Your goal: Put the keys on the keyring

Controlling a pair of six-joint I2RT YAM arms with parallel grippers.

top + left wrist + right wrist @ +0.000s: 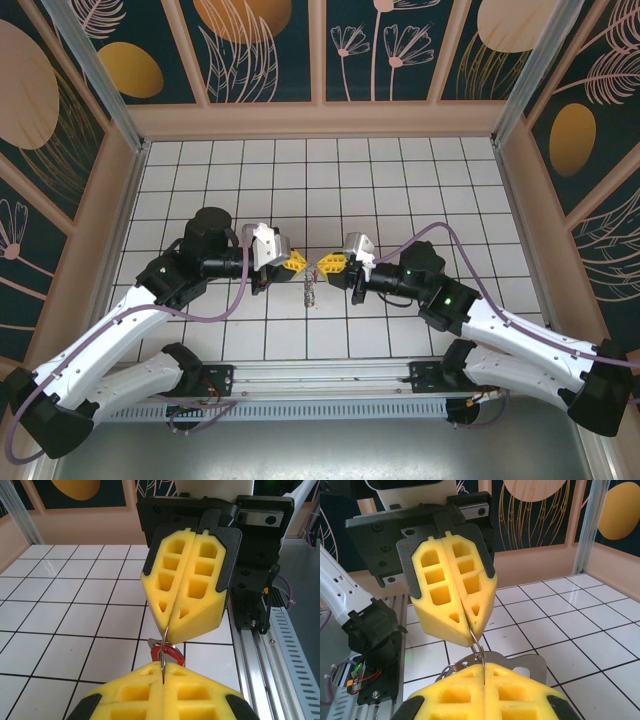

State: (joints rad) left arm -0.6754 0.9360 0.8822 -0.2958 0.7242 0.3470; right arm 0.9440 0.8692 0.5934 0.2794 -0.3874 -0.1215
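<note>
My two grippers meet tip to tip above the middle of the floor, the left gripper and the right gripper. Both are shut on the keyring, a thin wire running between the yellow pads. In the left wrist view my left gripper pinches the wire from below, and the right gripper pinches it from above. The key's red tag hangs just behind the wire. In the right wrist view the right gripper holds the keyring, with a flat silvery key under it. A small bunch of keys dangles below the fingertips.
The white tiled floor spreads out beyond the grippers, closed in by patterned walls. A metal rail with the arm bases runs along the near edge. Purple cables loop over both arms.
</note>
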